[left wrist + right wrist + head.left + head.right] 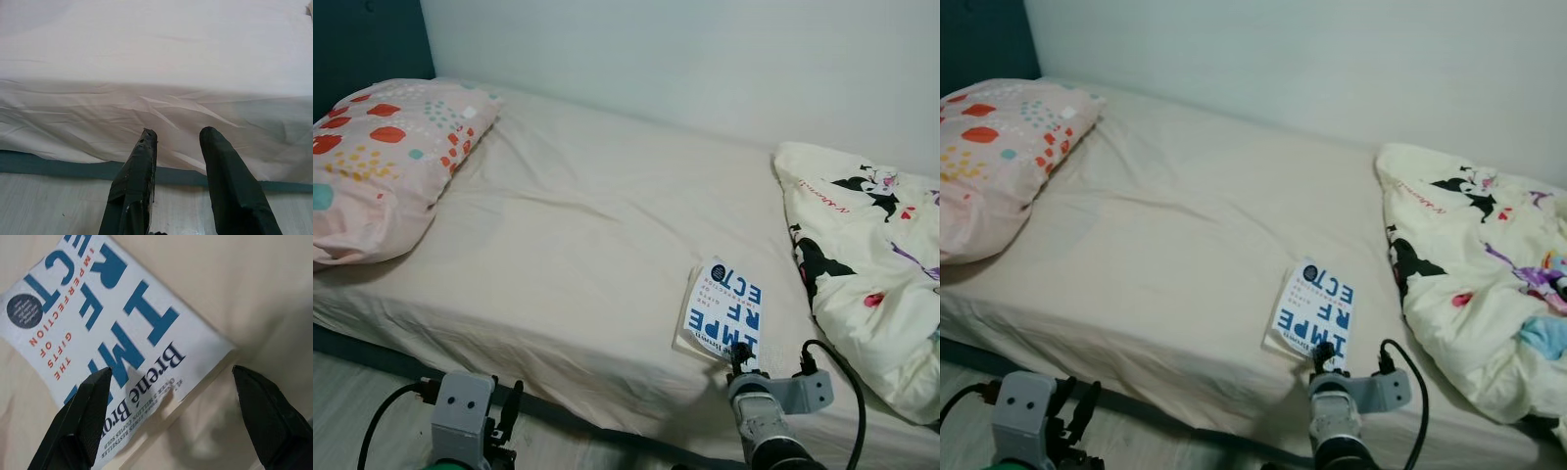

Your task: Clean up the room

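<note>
A white book (722, 311) with big blue letters lies flat on the beige bed sheet (568, 225), close to the bed's front edge on the right. My right gripper (740, 352) hovers at the book's near edge. In the right wrist view this gripper (171, 374) is open, its two black fingers (83, 416) spread wide on either side of the book's (112, 323) near corner and holding nothing. My left gripper (179, 132) is low in front of the bed's side, open and empty, facing the hanging sheet (156, 107).
A pink pillow (382, 157) with red and teal spots lies at the bed's left end against a dark teal headboard (362, 39). A crumpled cream duvet (871, 255) with cartoon prints fills the right end. A pale wall (705, 59) runs behind. Light wood floor (352, 401) lies below.
</note>
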